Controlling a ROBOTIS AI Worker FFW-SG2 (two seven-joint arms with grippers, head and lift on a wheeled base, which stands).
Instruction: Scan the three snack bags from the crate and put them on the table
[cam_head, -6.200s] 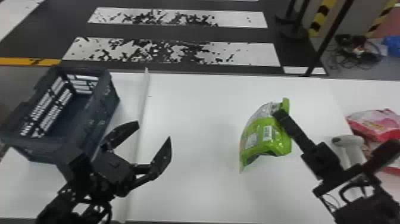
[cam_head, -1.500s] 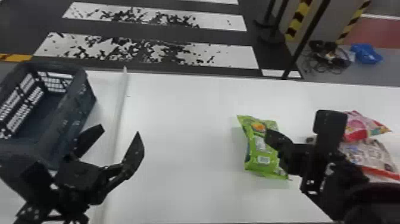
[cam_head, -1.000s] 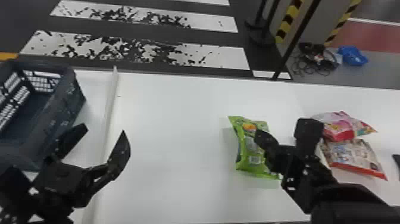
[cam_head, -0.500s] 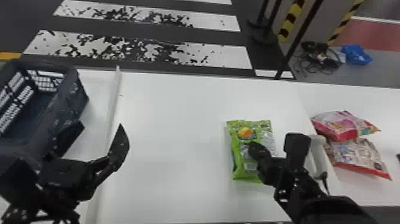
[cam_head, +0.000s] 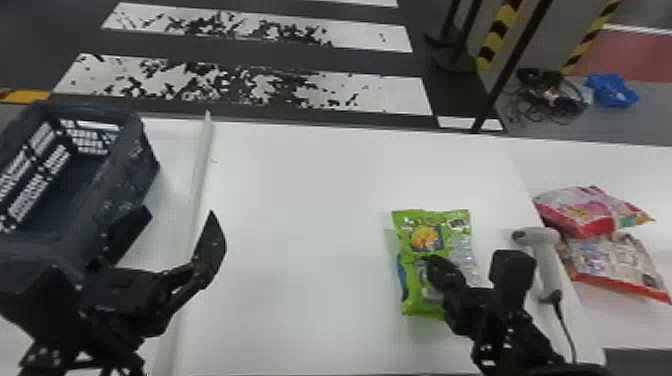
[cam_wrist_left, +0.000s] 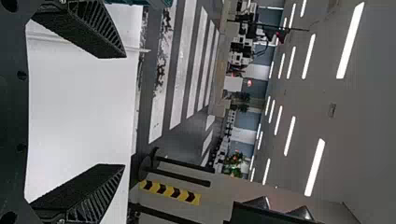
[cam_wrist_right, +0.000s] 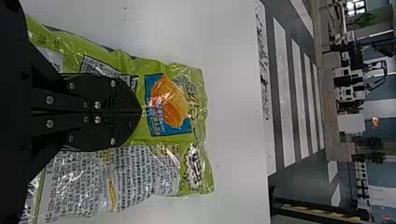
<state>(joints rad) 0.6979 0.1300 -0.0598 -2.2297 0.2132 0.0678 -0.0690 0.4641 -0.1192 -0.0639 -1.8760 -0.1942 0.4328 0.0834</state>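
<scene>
Striped flooring (cam_head: 260, 85) lies beyond the white tabletop (cam_head: 300, 225), on which the green snack bag (cam_head: 430, 237) rests flat or nearly so, printed panels facing up. The right hand (cam_wrist_right: 140, 112) is over the middle of the bag with its two fingers clenched together; whether a fold of film is caught between them cannot be told. The left hand (cam_head: 180, 214) waits beside the crate (cam_head: 135, 167), fingers spread. The pink snack bag (cam_head: 582, 212) and the red-edged snack bag (cam_head: 610, 262) lie at the right, beyond the scanner (cam_head: 549, 260). The step in hand is judged to be the handling of the last bag for its scan. Confirm first that the film is held: raise the hand slightly and check that the bag follows. If it does not, part the fingers clear of the film and take a shallow pinch on a loose fold or seam; avoid pressing down, as the contents may crush. Turn the wrist slowly, since a slack bag is likely to swing or curl and hide its code. Route the bag clear of the cable (cam_head: 565, 320). After scanning, lower it beside the other two and release only once it is supported.
</scene>
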